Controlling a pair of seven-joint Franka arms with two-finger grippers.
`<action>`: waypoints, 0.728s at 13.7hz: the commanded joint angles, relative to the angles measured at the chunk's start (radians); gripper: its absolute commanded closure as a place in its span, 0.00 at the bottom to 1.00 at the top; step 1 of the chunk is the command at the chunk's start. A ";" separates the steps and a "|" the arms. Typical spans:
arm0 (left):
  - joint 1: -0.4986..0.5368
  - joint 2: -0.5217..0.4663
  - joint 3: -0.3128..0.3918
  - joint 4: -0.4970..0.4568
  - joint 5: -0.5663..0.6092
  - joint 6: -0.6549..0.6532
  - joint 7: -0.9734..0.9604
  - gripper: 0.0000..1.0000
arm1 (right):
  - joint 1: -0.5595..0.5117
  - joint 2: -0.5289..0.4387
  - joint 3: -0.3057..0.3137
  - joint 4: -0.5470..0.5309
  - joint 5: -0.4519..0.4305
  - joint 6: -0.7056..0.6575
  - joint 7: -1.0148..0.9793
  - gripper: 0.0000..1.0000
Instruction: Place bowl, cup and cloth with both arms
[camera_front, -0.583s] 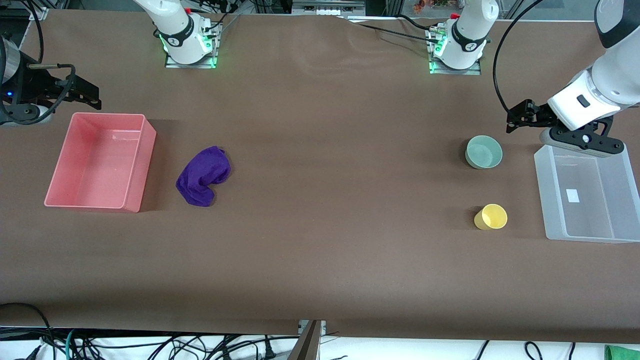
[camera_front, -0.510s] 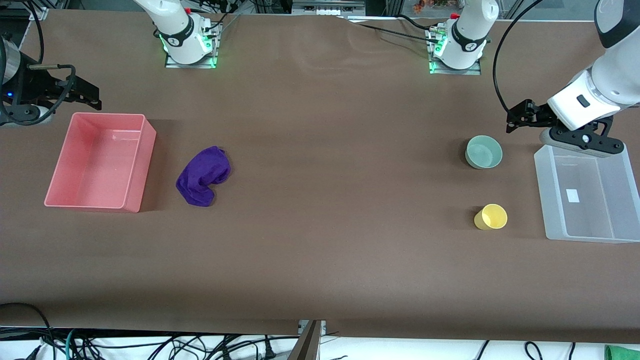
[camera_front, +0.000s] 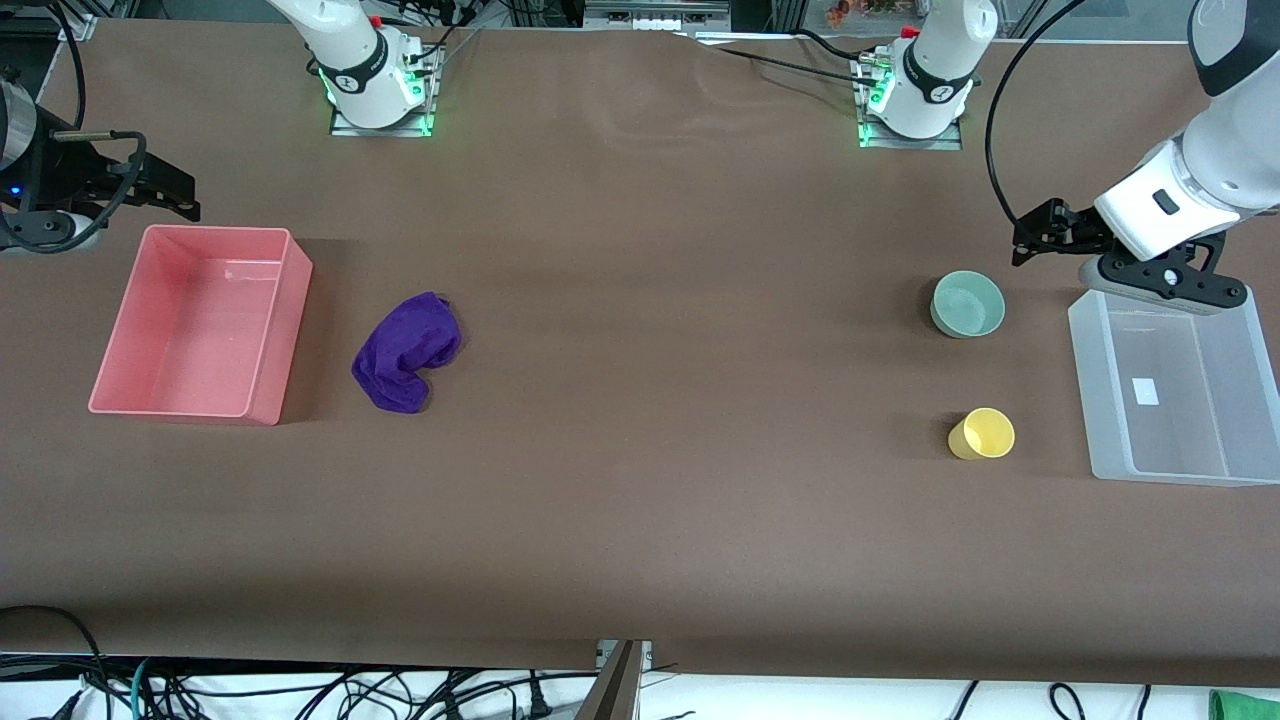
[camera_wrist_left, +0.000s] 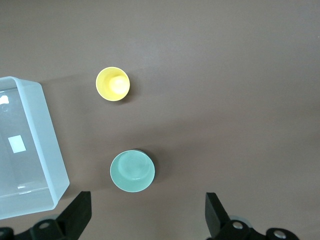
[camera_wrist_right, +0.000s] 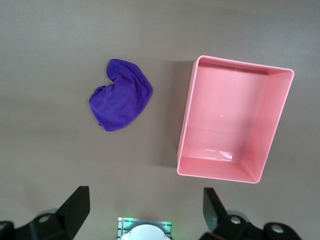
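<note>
The pale green bowl (camera_front: 968, 304) and the yellow cup (camera_front: 983, 434) stand upright on the brown table toward the left arm's end, the cup nearer the front camera. Both show in the left wrist view, bowl (camera_wrist_left: 132, 171) and cup (camera_wrist_left: 112, 84). The purple cloth (camera_front: 407, 351) lies bunched toward the right arm's end and shows in the right wrist view (camera_wrist_right: 120, 102). My left gripper (camera_front: 1162, 282) hangs open and empty above the table beside the bowl (camera_wrist_left: 148, 216). My right gripper (camera_front: 45, 215) hangs open and empty above the table's edge beside the pink bin (camera_wrist_right: 145, 212).
A pink bin (camera_front: 285, 340) stands empty beside the cloth, also in the right wrist view (camera_wrist_right: 184, 125). A clear plastic bin (camera_front: 1098, 390) stands empty beside the bowl and cup, also in the left wrist view (camera_wrist_left: 50, 150). The right arm's base (camera_wrist_right: 145, 229) shows between its fingers.
The right gripper has hardly moved. The left gripper, bowl, cup and cloth have not moved.
</note>
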 joint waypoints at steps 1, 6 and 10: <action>0.002 0.011 0.000 0.031 0.001 -0.028 -0.011 0.00 | -0.018 0.009 0.009 0.022 0.016 -0.005 -0.011 0.00; 0.004 0.011 0.005 0.019 0.003 -0.143 -0.011 0.00 | -0.021 0.009 0.009 0.016 0.014 0.004 -0.017 0.00; 0.033 -0.042 0.000 -0.134 0.041 -0.091 0.050 0.00 | -0.019 0.050 0.010 -0.043 0.002 0.030 -0.014 0.00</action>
